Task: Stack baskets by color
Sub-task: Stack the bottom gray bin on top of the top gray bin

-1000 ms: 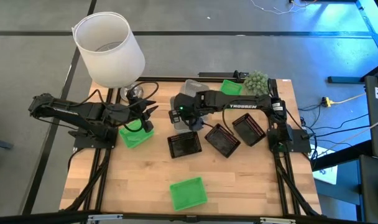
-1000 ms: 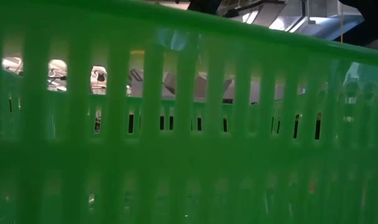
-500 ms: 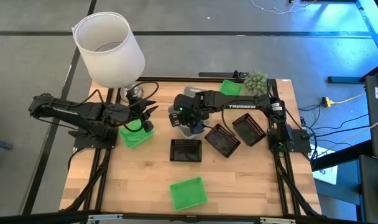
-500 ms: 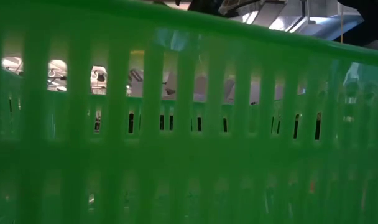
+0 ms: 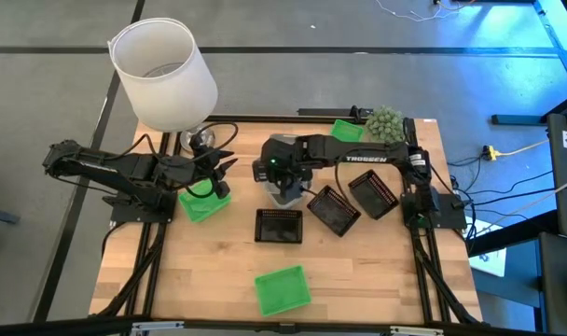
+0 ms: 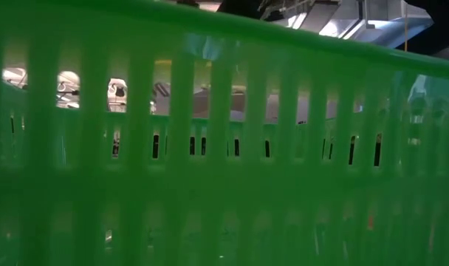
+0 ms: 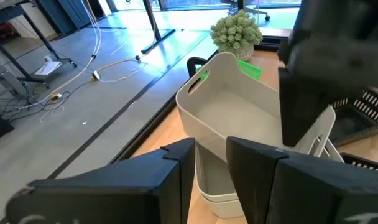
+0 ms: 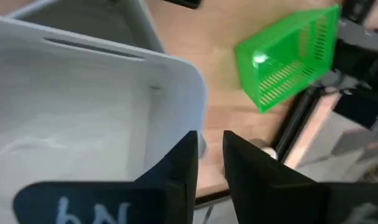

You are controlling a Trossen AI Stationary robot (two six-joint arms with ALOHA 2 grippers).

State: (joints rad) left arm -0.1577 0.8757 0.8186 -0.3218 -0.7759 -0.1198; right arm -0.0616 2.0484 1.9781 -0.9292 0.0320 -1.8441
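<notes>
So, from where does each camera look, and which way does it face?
High: above the table, straight down; both arms, left gripper, right gripper.
Low: table height, level; a green basket fills it, no arm clear.
Left wrist: on left arm, facing grey-white baskets; own gripper shows.
Right wrist: on right arm, into those baskets; own gripper shows.
Shared: both wrist views see the grey-white baskets.

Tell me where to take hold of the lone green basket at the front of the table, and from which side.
Grip one long side wall of the green basket, coming straight down from above. It lies flat and upright with its open side up, nothing beside it, so the thin rim is free for one finger inside and one outside. It sits slightly skewed, so the wrist probably needs turning to match.
</notes>
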